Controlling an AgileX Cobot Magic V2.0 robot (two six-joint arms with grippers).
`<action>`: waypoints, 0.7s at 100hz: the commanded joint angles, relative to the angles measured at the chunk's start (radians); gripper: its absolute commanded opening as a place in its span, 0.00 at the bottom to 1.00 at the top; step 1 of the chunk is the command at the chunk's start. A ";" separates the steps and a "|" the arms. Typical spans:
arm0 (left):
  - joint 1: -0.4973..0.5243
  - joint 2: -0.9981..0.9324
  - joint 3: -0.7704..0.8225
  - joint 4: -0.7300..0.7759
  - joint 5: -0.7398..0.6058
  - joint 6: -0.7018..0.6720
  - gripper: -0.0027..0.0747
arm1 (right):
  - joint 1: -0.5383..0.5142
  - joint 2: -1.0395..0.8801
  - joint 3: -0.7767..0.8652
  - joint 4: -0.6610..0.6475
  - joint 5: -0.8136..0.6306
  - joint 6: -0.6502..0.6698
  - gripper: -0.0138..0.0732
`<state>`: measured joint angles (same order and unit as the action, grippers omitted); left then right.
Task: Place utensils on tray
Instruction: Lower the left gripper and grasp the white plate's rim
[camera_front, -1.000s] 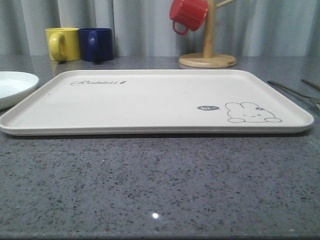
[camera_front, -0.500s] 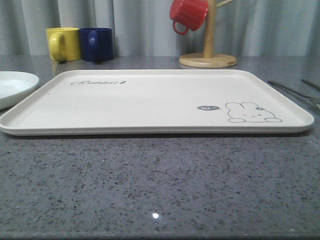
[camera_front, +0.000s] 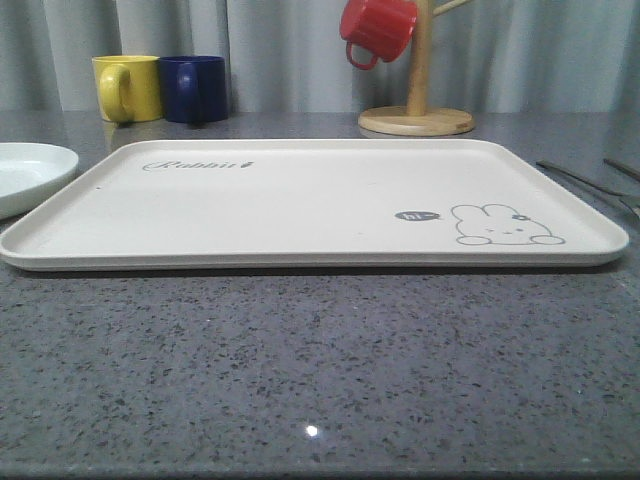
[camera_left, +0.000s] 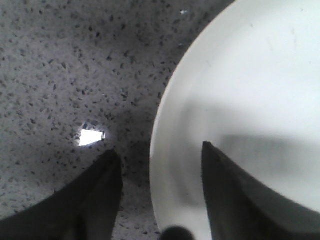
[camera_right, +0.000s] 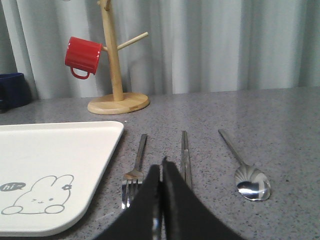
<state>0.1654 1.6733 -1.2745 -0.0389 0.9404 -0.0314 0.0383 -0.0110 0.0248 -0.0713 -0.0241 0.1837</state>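
The cream tray (camera_front: 300, 200) with the rabbit drawing lies flat in the middle of the counter with nothing on it. To its right the utensils lie side by side on the counter: a fork (camera_right: 136, 167) closest to the tray (camera_right: 50, 155), then the chopsticks (camera_right: 185, 155), then a spoon (camera_right: 248, 179). In the front view their thin handles (camera_front: 580, 178) show at the right edge. My right gripper (camera_right: 161, 166) is shut and empty, held level well above the counter, back from the utensils and pointing toward them. My left gripper (camera_left: 159, 149) is open, straddling the rim of a round white plate (camera_left: 250, 75).
The white plate (camera_front: 30, 170) sits left of the tray. A yellow mug (camera_front: 127, 88) and a blue mug (camera_front: 193, 88) stand at the back left. A wooden mug tree (camera_front: 417, 110) with a red mug (camera_front: 375, 30) stands behind the tray. A curtain closes the back.
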 joint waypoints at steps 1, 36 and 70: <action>0.001 -0.037 -0.032 -0.009 -0.027 -0.001 0.34 | -0.005 -0.018 0.003 0.000 -0.080 -0.006 0.08; 0.013 -0.037 -0.032 -0.011 -0.027 0.018 0.01 | -0.005 -0.018 0.003 0.000 -0.080 -0.006 0.08; 0.110 -0.214 -0.032 -0.158 -0.029 0.104 0.01 | -0.005 -0.018 0.003 0.000 -0.080 -0.006 0.08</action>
<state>0.2509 1.5493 -1.2793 -0.1197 0.9385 0.0247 0.0383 -0.0110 0.0248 -0.0713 -0.0241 0.1837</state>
